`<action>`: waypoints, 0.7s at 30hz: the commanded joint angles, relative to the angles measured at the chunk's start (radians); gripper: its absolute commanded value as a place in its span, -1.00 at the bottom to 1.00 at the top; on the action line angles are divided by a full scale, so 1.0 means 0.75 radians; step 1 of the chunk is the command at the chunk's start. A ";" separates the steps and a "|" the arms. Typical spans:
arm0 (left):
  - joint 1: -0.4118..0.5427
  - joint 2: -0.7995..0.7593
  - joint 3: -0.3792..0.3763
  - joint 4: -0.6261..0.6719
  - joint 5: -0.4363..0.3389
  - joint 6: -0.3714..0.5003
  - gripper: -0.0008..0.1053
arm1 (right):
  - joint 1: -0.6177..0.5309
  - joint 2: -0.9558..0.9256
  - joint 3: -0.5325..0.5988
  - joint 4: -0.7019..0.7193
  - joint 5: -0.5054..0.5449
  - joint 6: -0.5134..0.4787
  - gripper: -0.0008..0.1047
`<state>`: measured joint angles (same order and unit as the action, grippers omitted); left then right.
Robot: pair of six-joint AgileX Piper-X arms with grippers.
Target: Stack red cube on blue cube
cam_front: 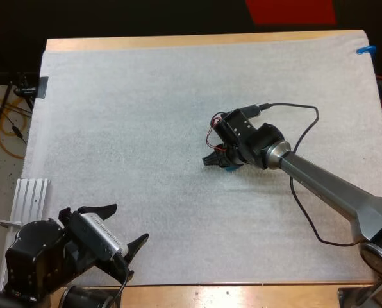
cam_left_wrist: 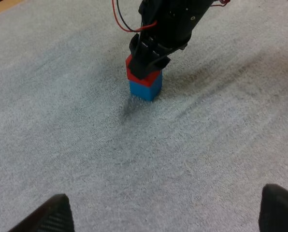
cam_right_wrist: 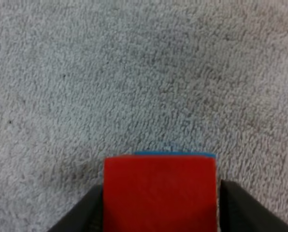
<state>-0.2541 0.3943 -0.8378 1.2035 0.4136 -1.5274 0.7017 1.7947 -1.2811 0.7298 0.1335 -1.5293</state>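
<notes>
A: What is seen at the right end effector [cam_front: 222, 160]?

B: The red cube [cam_right_wrist: 159, 191] is gripped between its two black fingers [cam_right_wrist: 88, 217], with one finger pressed to each side face. The cube is smooth, flat-faced and sharp-edged.

A: Where is that cube placed?

B: It is set squarely on the blue cube [cam_left_wrist: 147, 90], a block of the same shape. From the right wrist, a thin blue edge is seen past the red top face. The pair is found on the mat, somewhat right of its middle.

A: How is the left end effector [cam_front: 123, 226] held?

B: Its fingers are spread wide and nothing is held. It is found high over the mat's near left corner, well apart from the cubes.

A: What is the surface made of?

B: A white mat [cam_front: 146, 115] with a nubby, towel-like pile is laid over a wooden worktop [cam_front: 178, 42]. Bare wood is seen along the far and near edges. A ribbed metal rail [cam_front: 29, 196] is seen just beside the mat's left edge.

A: What is counted?

B: Two cubes are counted, one red and one blue, along with two end effectors, one mat and one rail.
</notes>
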 commanded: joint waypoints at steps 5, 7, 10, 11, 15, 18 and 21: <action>-0.003 0.000 -0.007 -0.006 0.012 0.010 0.44 | -0.001 -0.005 -0.009 -0.009 0.005 0.010 -0.03; -0.003 0.000 -0.007 -0.006 0.012 0.010 0.44 | 0.002 -0.019 -0.010 -0.009 0.005 0.021 0.06; -0.003 0.000 -0.007 -0.006 0.012 0.010 0.44 | 0.002 -0.071 -0.014 -0.014 0.005 0.022 0.34; -0.003 0.000 -0.007 -0.006 0.012 0.010 0.44 | 0.002 -0.099 -0.014 -0.013 0.005 0.022 0.41; -0.003 0.000 -0.007 -0.006 0.012 0.010 0.44 | 0.002 -0.212 -0.014 -0.010 0.016 0.019 0.45; -0.003 0.000 -0.007 -0.008 0.012 0.010 0.44 | 0.002 -0.308 -0.014 -0.010 0.016 -0.033 0.45; -0.003 0.000 -0.007 -0.051 0.012 0.010 0.44 | -0.006 -0.395 -0.014 -0.010 0.016 -0.120 0.45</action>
<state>-0.2541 0.3943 -0.8378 1.1854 0.4136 -1.5274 0.7017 1.5235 -1.2811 0.7282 0.1445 -1.5907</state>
